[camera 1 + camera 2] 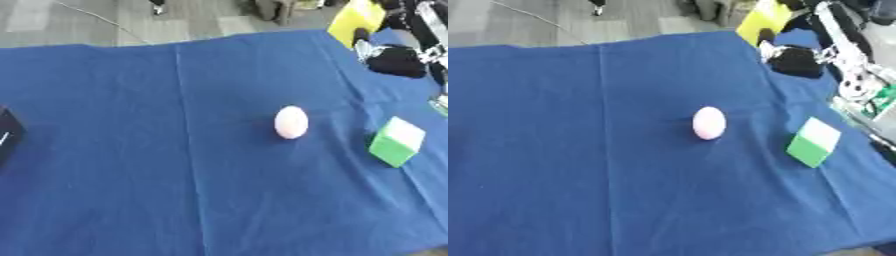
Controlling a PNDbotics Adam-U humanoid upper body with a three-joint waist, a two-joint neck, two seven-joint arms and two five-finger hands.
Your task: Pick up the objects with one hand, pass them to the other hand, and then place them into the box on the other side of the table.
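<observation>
A pale pink ball (291, 122) lies on the blue tablecloth (175, 150), a little right of the middle. A green cube with a white top (397, 141) sits to its right, near the table's right edge. My right hand (795, 61) shows as a dark shape at the far right corner of the table, well beyond both objects and touching neither. Its silver and black arm (846, 45) comes in from the upper right. A dark box (7, 132) is cut off by the left edge of the left eye view. My left hand is out of sight.
A yellow box-like thing (357, 17) is held up near the table's far right corner, in my right hand. Grey floor (87, 20) lies beyond the far edge. Green and white parts of my right hand show at the table's right edge.
</observation>
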